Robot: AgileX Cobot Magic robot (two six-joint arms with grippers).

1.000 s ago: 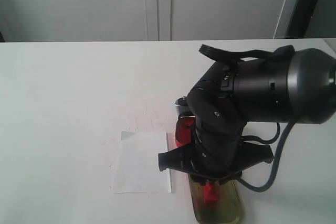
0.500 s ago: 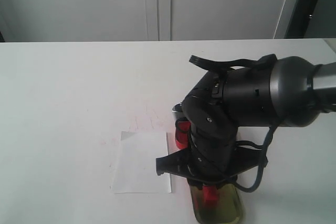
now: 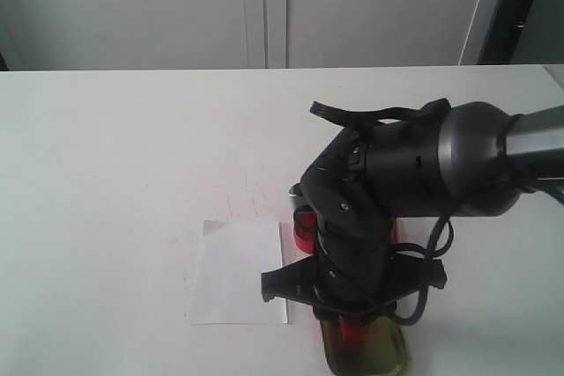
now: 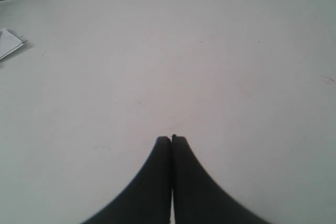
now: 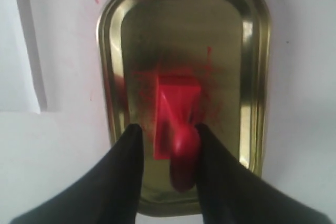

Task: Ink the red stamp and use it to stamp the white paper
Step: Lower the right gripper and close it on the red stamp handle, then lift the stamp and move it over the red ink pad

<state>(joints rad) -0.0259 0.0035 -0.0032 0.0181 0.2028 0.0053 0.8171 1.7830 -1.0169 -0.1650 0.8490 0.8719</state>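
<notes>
The red stamp [image 5: 176, 108] stands upright in the gold-coloured tin lid [image 5: 260, 77], with red ink smeared round it. My right gripper [image 5: 169, 128] is open and straddles the stamp's knob; one finger touches the knob, the other stands apart from it. In the exterior view the right arm [image 3: 370, 209] hides most of the stamp [image 3: 352, 330] and part of the lid [image 3: 388, 360]. The white paper [image 3: 238, 275] lies flat just left of the lid. My left gripper [image 4: 171, 138] is shut, holds nothing, and hovers over bare table.
The red ink tin [image 3: 304, 224] sits behind the lid, partly covered by the right arm. Faint red ink marks stain the table [image 3: 132, 147] above the paper. A white sheet corner [image 4: 8, 43] shows at the edge of the left wrist view.
The right arm has sunk lower over the lid, covering more of the stamp. The paper and lid have not moved.
</notes>
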